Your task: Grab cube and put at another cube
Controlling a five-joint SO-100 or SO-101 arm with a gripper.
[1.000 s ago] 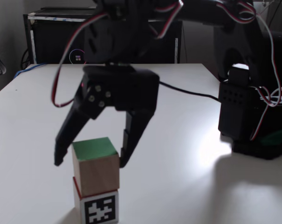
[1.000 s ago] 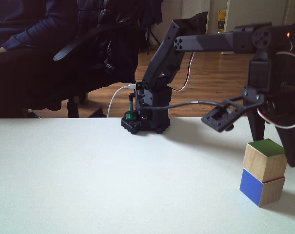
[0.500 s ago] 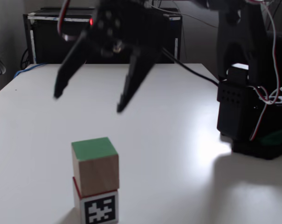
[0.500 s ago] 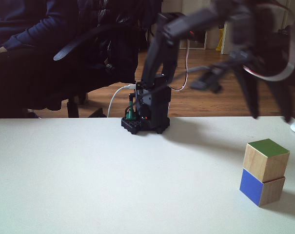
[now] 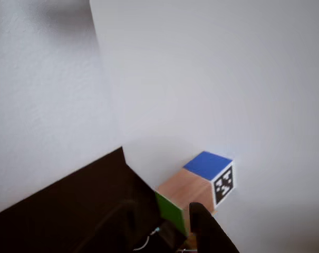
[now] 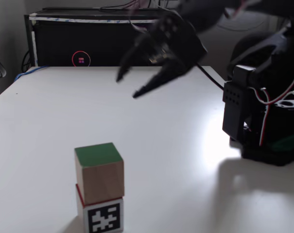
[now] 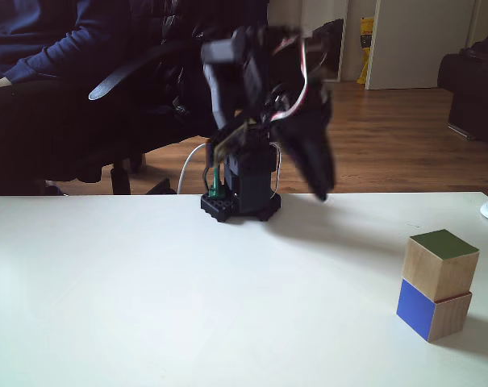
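Though wood-sided, cube (image 6: 99, 172) green-topped.

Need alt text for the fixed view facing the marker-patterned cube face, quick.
The wooden cube, green face up, sits stacked on the marker-patterned cube at the front of a white table. The open gripper hangs blurred in the air behind the stack, near the arm's base at right.
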